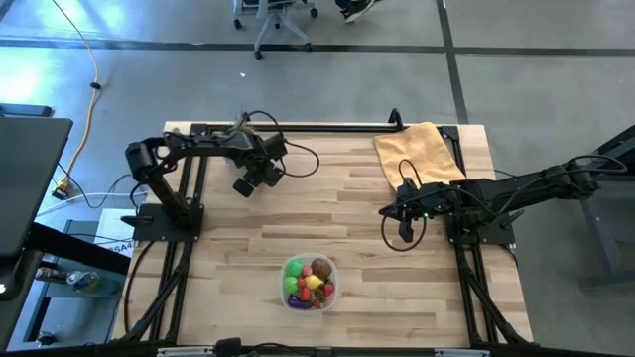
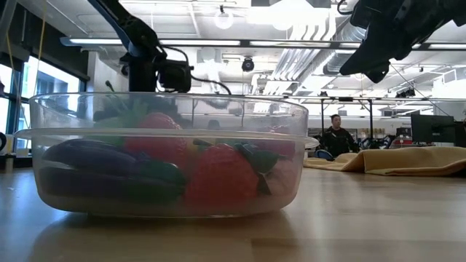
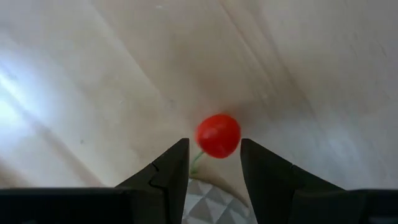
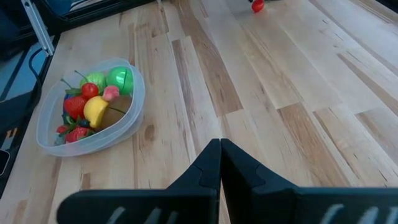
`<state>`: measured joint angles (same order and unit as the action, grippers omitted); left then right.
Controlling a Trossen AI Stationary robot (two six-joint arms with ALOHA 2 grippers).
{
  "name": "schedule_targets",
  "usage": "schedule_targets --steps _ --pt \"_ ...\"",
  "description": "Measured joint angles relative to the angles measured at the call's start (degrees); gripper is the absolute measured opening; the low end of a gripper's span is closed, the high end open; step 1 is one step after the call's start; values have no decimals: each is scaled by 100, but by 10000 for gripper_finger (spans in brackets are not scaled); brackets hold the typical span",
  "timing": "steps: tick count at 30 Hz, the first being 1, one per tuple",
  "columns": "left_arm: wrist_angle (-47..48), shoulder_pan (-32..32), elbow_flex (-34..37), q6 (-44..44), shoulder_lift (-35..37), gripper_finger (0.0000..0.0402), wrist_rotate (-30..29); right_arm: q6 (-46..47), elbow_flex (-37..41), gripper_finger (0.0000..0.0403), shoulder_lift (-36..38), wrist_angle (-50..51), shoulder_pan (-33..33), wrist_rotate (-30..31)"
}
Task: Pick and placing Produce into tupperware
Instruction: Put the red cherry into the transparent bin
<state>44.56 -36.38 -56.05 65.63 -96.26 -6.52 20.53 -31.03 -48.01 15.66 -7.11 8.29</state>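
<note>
left gripper (image 3: 214, 165): fingers parted, poised over a red cherry (image 3: 218, 135) on the table (image 1: 397, 288), not gripping it
right gripper (image 4: 220, 163): closed, empty
tupperware (image 1: 309, 282): near table's front edge, full of produce (image 1: 312, 281)

Light wooden plank worktop (image 1: 327, 198), dark metal frame rails along edges. Yellow-tan cloth (image 1: 421, 151) crumpled at far right corner of worktop; in low view same cloth (image 2: 408, 160) lies on worktop surface at right. Grey floor around worktop; yellow cable (image 1: 92, 59) trails across floor at left. Office chair base (image 1: 273, 22) on floor beyond far edge. Person in dark top (image 2: 336, 135) seated in room behind, beneath ceiling lights and ducts.
</note>
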Motion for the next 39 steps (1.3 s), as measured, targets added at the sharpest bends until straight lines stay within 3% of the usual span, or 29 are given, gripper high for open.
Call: schedule_targets --steps 39 --pt "17 -4 0 146 -401 134 65 0 0 0 -2 2 0 4"
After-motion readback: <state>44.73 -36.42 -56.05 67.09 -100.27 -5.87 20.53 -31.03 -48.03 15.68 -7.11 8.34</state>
